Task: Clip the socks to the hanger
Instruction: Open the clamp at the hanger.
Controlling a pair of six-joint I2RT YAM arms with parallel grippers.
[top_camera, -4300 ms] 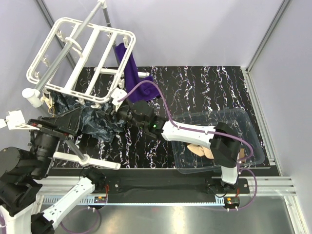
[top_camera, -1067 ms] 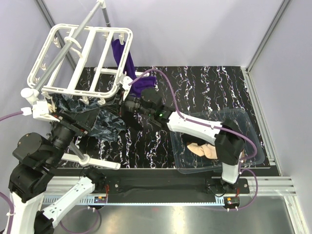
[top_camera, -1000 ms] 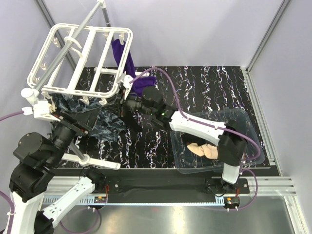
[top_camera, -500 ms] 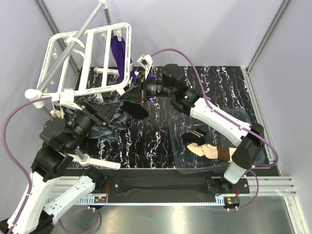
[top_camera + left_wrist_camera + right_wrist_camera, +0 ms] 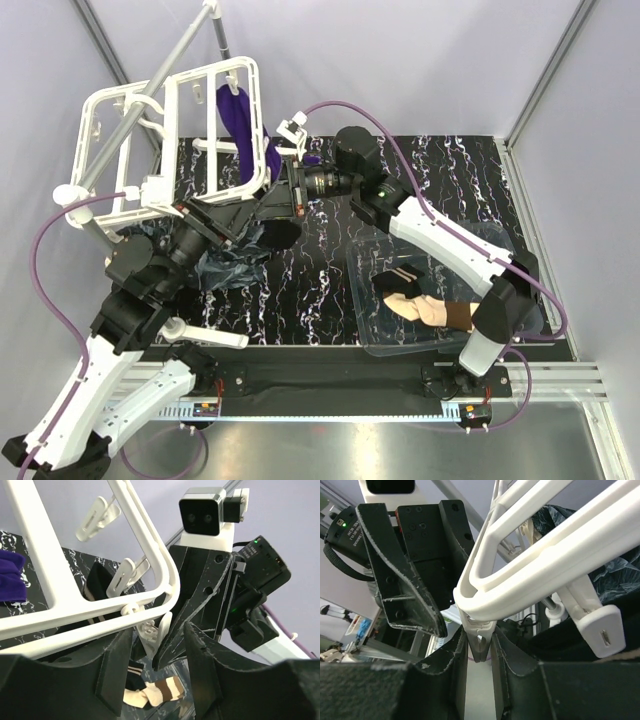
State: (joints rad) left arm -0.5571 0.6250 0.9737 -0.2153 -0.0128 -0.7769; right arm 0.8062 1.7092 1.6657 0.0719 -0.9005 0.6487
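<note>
the right gripper (image 5: 480,634) is pinched narrow on a small white clip (image 5: 479,622) that hangs under the near right corner of the hanger (image 5: 555,545). its two black fingers press the clip from either side. the left gripper (image 5: 160,645) faces it from the other side of that same corner, with its jaws standing apart. the clip and the tip of one right finger sit in the gap between them, and the left pads seem not to touch either one (the gap on each side is slim).

the hanger hangs tilted above the far left of the black marbled table (image 5: 440,180), with a grey pole (image 5: 187,45) slanting across it. a purple cloth (image 5: 240,115) hangs from its far right side, just beside the two wrists, and crowds the space behind the corner. more clips dangle along the rail near the left gripper. a dark crumpled bag (image 5: 225,265) lies on the table under the left arm.

the socks (image 5: 425,310) lie in a clear bin (image 5: 527,285) near the right arm's base, well apart from the hanger. one is black, and the beige ones have brown cuffs.
</note>
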